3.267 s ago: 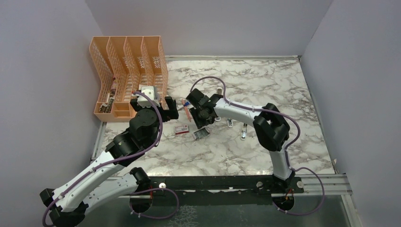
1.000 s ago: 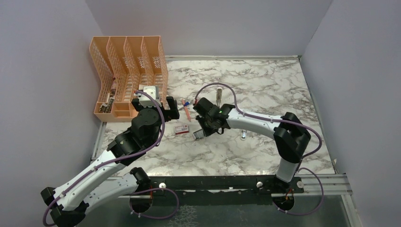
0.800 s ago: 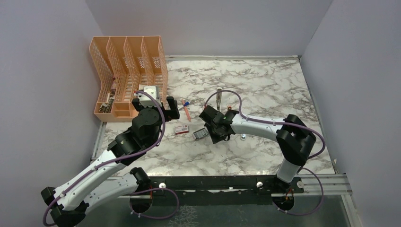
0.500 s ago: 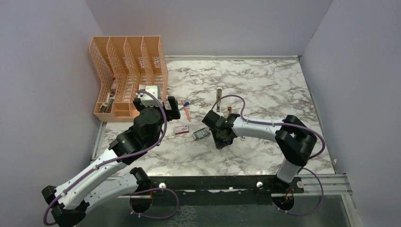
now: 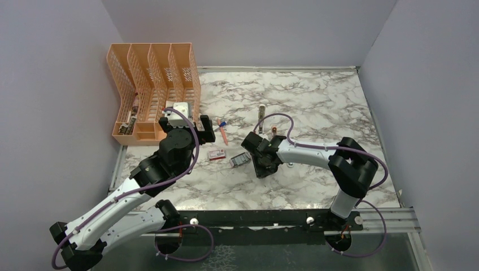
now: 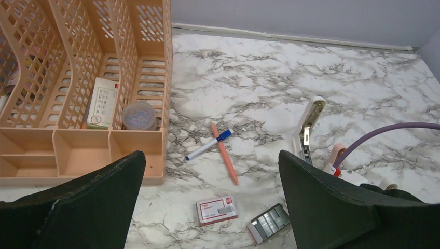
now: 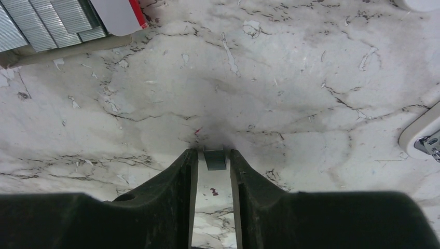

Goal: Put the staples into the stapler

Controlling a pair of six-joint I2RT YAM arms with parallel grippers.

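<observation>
My left gripper [image 6: 210, 161] hangs spread wide above the marble table [image 6: 270, 78], holding nothing, just in front of the orange desk organiser [image 6: 78, 62]. A small white box [image 6: 101, 99] and a round clear tub [image 6: 138, 115] sit in neighbouring slots of the organiser.

My right gripper [image 7: 213, 153] is down at the tabletop, its jaws only a little apart. A short strip of staples [image 7: 215, 161] lies between the tips. A sliver of marble shows on either side of it, so I am not pinching it.

The main block of staples [image 6: 270, 222] rests in its open tray just left of my right gripper. In the right wrist view it fills the upper left corner, beside a red-and-white flap [image 7: 117, 13]. The red-and-white staple box [image 6: 217, 209] lies just beside the tray, on its left.

The stapler [image 6: 309, 122] lies on the marble farther back, beyond my right wrist, apart from the tray, with its silver inner parts showing. A short pink block [image 6: 337, 153] sits near its closer end, partly behind my purple cable [image 6: 384, 132].

An orange pen [image 6: 224, 161] and a blue-capped pen [image 6: 207, 146] lie crossed between the organiser and the stapler. At the right edge of the right wrist view there is a white rounded piece with a metal part [image 7: 423, 136]; I cannot tell what it is.
</observation>
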